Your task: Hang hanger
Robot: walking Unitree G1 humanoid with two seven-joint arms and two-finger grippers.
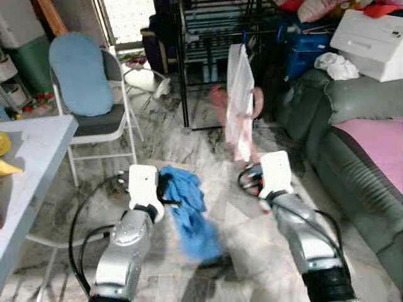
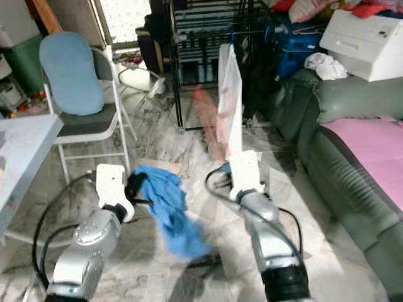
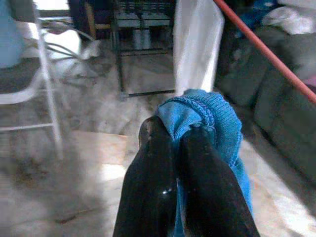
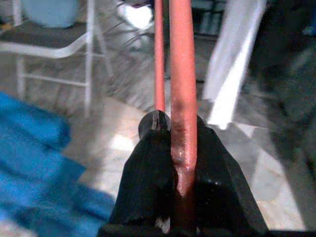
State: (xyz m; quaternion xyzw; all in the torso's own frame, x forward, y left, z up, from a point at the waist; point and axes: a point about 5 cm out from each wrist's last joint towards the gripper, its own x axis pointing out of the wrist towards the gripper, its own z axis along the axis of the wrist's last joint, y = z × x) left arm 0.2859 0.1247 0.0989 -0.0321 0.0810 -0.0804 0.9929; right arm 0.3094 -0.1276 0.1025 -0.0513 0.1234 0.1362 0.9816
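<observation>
Left gripper [image 3: 183,136] is pinching a blue knitted garment [image 1: 189,211], fingers closed tight on its edge, the cloth hanging down over the marble floor [image 1: 252,245]. Right gripper [image 4: 175,123] is clamping a red hanger [image 4: 181,74], held raised before the black drying rack [image 1: 214,38], where a white cloth [image 1: 239,94] is hanging.

Head stereo pair looking forward and down over both arms, sharing floor [image 1: 189,145], folding chair [image 1: 88,88], sofa [image 2: 352,163]. Wrist views close along each end effector: left end effector [image 3: 177,140] toward blue cloth [image 3: 212,118], right end effector [image 4: 177,128] along red hanger [image 4: 181,84].
</observation>
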